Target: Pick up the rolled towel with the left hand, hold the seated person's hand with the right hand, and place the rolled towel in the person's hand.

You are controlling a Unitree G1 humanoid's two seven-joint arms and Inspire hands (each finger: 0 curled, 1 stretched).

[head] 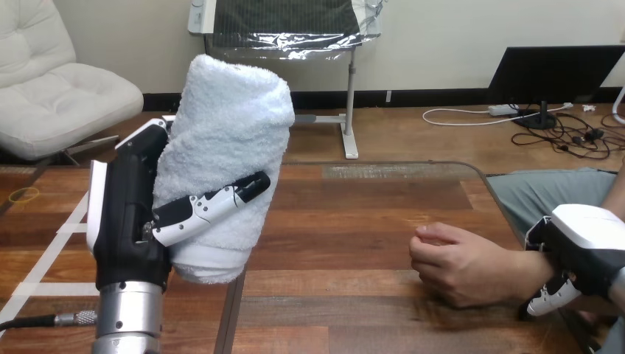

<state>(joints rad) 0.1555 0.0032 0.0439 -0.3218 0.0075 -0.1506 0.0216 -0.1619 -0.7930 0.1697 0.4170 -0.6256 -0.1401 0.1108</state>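
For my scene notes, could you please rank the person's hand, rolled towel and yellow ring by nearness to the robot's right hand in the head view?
1. person's hand, next to the right hand, view's right.
2. rolled towel, in the left hand, centre-left.
3. yellow ring, table's far left.

Bare table [346, 243] at frame centre, an open lane between rolled towel [221, 147] gripped in left hand [129, 214] at left and person's hand [457, 262] lower right. Right hand [589, 247] clasps the wrist [527, 269], blocking right edge.
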